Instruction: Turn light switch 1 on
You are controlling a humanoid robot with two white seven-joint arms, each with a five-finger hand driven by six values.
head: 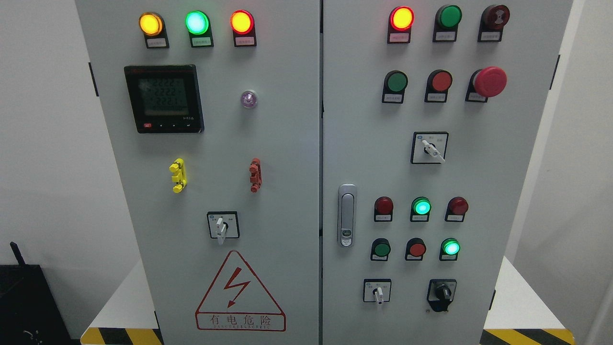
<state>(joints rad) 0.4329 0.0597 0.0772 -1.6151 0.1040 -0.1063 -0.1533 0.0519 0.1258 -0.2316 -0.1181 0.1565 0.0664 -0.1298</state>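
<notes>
A grey electrical cabinet with two doors fills the head view. The left door [201, 191] carries lit yellow [150, 24], green [197, 22] and red [242, 21] lamps, a digital meter [164, 98] and a white rotary switch [222, 225]. On the right door [479, 182] are a lit red lamp [401, 18], rows of green and red push buttons, a red mushroom stop button [489, 81], two lit green indicators [421, 207] [450, 247], and rotary switches [429, 148] [378, 290] [441, 292]. I cannot tell which control is switch 1. Neither of my hands shows.
A door latch handle [346, 215] sits at the right door's left edge. Yellow [177, 175] and red [255, 175] clips stick out of the left door above a lightning warning triangle [238, 292]. The cabinet stands on a white base with hazard stripes [524, 335]. A black object [28, 302] is at lower left.
</notes>
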